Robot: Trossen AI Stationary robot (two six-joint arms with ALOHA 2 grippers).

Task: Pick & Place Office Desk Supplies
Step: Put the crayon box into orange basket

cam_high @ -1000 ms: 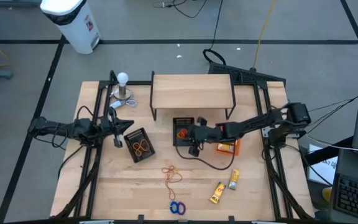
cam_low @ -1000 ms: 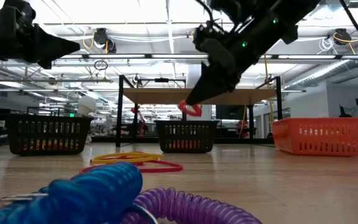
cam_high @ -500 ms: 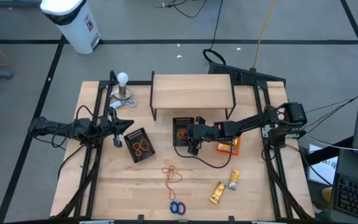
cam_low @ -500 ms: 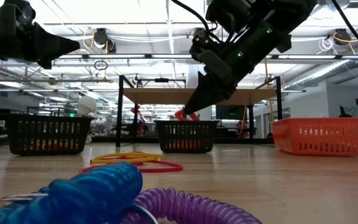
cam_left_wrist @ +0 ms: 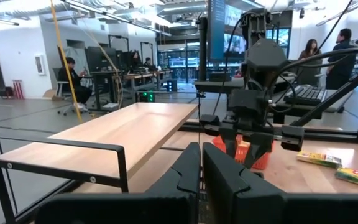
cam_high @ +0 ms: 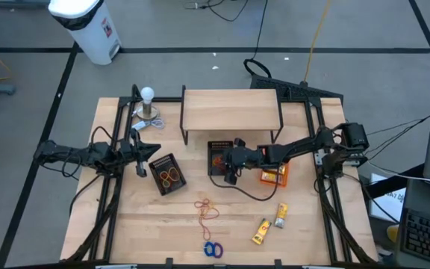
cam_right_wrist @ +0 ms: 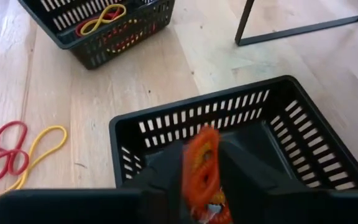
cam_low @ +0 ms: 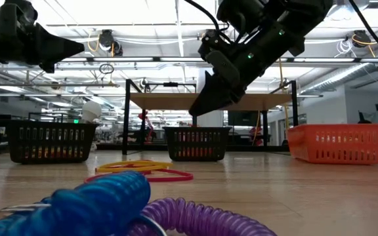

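The right gripper [cam_high: 231, 160] hangs over the black mesh plastic bin [cam_right_wrist: 303, 134] at mid-table, jaws slightly parted with a coiled orange ring [cam_right_wrist: 201, 167] between them (blurred, grip unclear). The left gripper [cam_high: 153, 150], jaws pressed together, waits above the table's left side

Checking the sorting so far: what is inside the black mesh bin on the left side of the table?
Inside the left black mesh bin lie looped rubber bands, yellow and red ones. The bin's walls and the bands hide part of its floor, so anything smaller there cannot be seen.
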